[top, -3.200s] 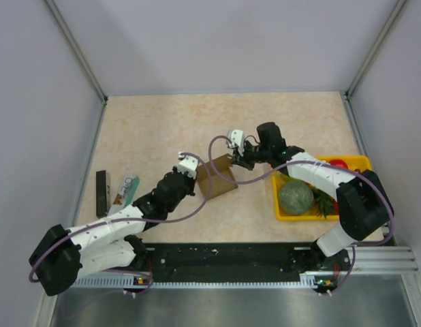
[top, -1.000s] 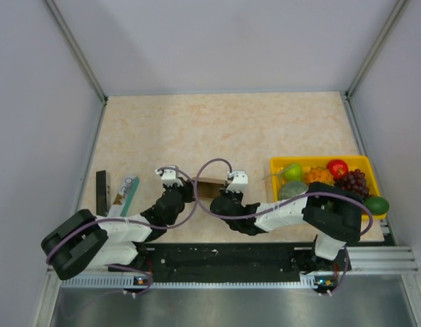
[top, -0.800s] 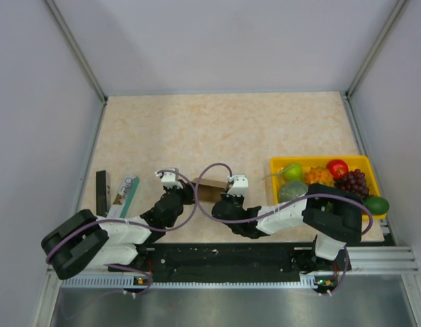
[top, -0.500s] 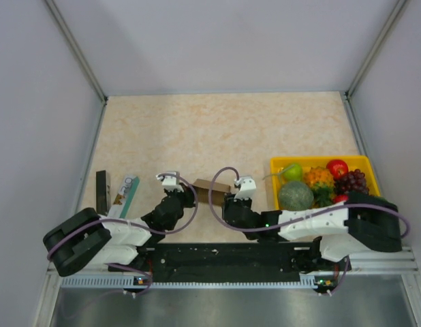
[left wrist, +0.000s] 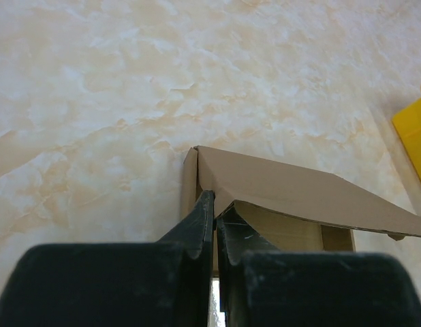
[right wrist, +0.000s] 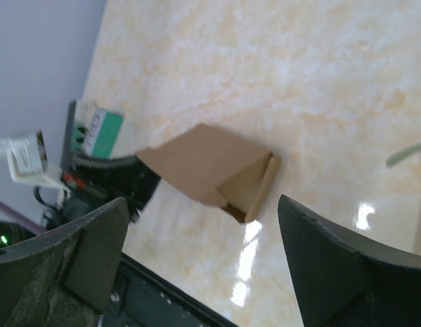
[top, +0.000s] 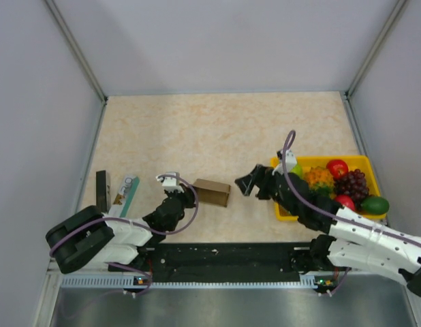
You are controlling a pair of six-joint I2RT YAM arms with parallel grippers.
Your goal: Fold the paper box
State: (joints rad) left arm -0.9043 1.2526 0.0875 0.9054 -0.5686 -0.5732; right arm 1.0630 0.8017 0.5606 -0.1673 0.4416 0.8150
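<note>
From overhead the left end effector (top: 189, 197) is mostly hidden under its own wrist. Only the left wrist view shows its two fingers (left wrist: 199, 228), clenched almost together on a thin cardboard edge at the near left corner of the paper box (top: 212, 193). A flap slopes over the box there and hides most of the inside, and the flap's far end is cut off at the frame edge.

The box is a small plain brown carton lying on the counter (top: 197, 129) at about 6 o'clock in the overhead view.

The right end effector (top: 246, 184) hangs at the box's 3 o'clock, apart from it, with its fingers spread wide and grasping nothing. The right arm covers the near left part of the yellow tray (top: 328, 161) at 4 o'clock. A red apple (top: 338, 167), dark grapes (top: 353, 182) and a green fruit (top: 375, 204) show behind it.

At 8 o'clock a teal-and-white packet (top: 129, 189) lies just beside a dark block (top: 101, 191). The lettering on the packet is hard to read.
</note>
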